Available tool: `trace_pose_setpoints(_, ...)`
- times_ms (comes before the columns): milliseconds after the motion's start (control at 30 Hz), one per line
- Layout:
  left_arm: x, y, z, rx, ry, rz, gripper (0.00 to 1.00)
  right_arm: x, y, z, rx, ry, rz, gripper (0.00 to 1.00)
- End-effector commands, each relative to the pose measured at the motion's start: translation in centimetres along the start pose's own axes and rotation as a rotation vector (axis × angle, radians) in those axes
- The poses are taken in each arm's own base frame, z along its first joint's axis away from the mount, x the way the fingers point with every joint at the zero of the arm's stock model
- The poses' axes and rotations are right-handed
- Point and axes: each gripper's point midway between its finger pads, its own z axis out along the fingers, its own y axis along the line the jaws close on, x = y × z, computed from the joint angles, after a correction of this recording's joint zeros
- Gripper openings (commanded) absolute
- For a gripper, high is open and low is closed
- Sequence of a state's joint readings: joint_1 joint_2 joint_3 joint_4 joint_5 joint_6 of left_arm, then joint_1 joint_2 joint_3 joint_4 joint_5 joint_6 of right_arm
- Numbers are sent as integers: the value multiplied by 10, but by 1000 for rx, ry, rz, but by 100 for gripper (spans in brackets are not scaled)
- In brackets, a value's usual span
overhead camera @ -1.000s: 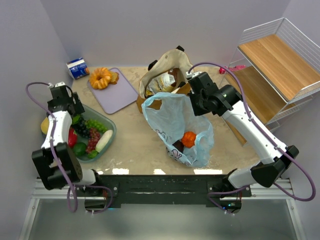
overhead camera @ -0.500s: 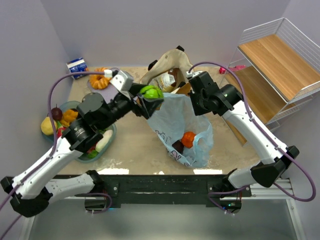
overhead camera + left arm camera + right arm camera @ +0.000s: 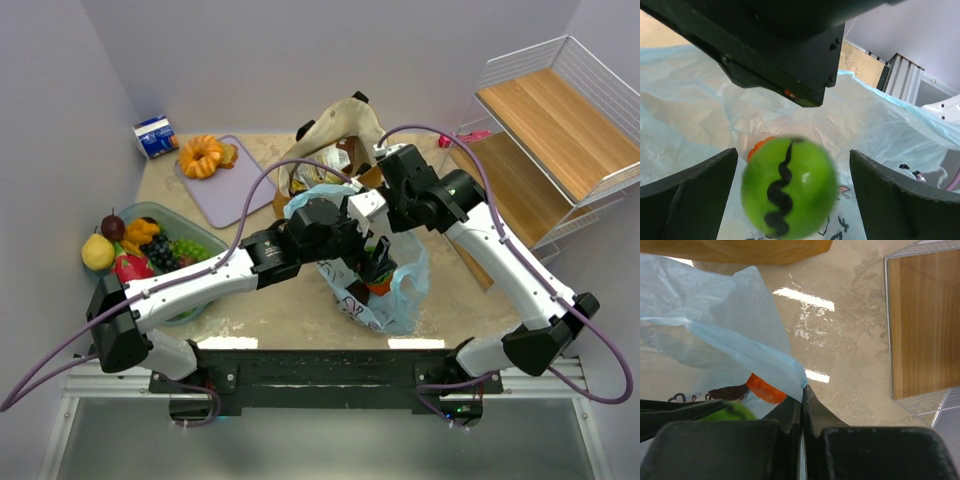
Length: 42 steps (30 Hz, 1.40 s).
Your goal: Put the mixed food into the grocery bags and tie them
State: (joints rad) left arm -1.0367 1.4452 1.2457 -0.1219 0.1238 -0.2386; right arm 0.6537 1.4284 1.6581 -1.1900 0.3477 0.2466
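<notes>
Left gripper (image 3: pixel 792 195): jaws wide; we see the green watermelon (image 3: pixel 790 187) loose between them, inside the plastic bag (image 3: pixel 880 125).
Right gripper (image 3: pixel 801 405): pinching the bag's rim.

The light-blue plastic bag (image 3: pixel 890 130) is thin, crinkled, translucent film; the green watermelon (image 3: pixel 790 187) smooth, faintly glossy; the table (image 3: pixel 840 335) polished, marble-patterned, reflective; the shelf board (image 3: pixel 922 320) matt wood grain.

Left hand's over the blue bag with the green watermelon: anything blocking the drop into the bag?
Nothing visible. The green watermelon is loose between the fingers of the open left hand, inside the light-blue bag's open mouth; the right hand pinches its rim. Only an orange and a dark brown item lie below inside.
</notes>
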Motion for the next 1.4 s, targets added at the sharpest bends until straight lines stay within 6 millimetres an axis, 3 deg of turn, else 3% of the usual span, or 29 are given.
trace_pose_setpoints(0, -49, -8, -19, 4, -138, 63, 100, -3, -2, -13, -15, -42, 20, 0)
trace_pose_setpoints(167, -53, -7, -27, -8, -150, 88, 100, -3, -1, -12, -17, -39, 21, 0)
trace_pose_setpoints(267, -69, 10, -47, -102, -184, 145, 100, -4, -3, -14, -14, -45, 26, 0)
trace_pose_setpoints(400, -94, 95, -100, -413, -219, 147, 100, -4, -2, -14, -16, -46, 26, 0)
trace_pose_setpoints(433, -94, 141, -130, -565, -214, 111, 100, -5, -2, -14, -19, -46, 23, 0)
trace_pose_setpoints(500, -87, 197, -173, -805, -193, 67, 100, -5, -1, -14, -23, -45, 25, 0)
trace_pose_setpoints(533, -74, 238, -210, -950, -168, 17, 100, -6, -1, -15, -23, -46, 24, 0)
trace_pose_setpoints(567, -64, 261, -231, -1021, -161, -23, 100, -7, 0, -15, -25, -50, 26, 0)
trace_pose_setpoints(600, -49, 300, -273, -1116, -166, -99, 100, -8, 0, -15, -25, -53, 28, 0)
trace_pose_setpoints(700, 1, 349, -329, -1290, -113, -252, 100, -11, 0, -16, -24, -56, 26, 0)
trace_pose_setpoints(733, 24, 365, -365, -1433, -83, -300, 100, -12, -1, -17, -23, -57, 26, 0)
trace_pose_setpoints(800, 50, 378, -403, -1560, -62, -355, 100, -12, -2, -18, -20, -56, 26, 0)
trace_pose_setpoints(867, 72, 385, -428, -1629, -46, -408, 100, -11, -3, -22, -23, -57, 23, 0)
trace_pose_setpoints(900, 95, 391, -452, -1691, -27, -462, 100, -11, -4, -22, -18, -56, 21, 0)
trace_pose_setpoints(1000, 127, 393, -486, -1781, -26, -542, 100, -8, -7, -24, -8, -51, 17, 0)
trace_pose_setpoints(1167, 163, 390, -518, -1896, -6, -590, 100, -8, -8, -25, -3, -46, 12, 0)
trace_pose_setpoints(1367, 204, 401, -511, -1854, 48, -696, 100, -11, -9, -28, -4, -51, 6, 0)
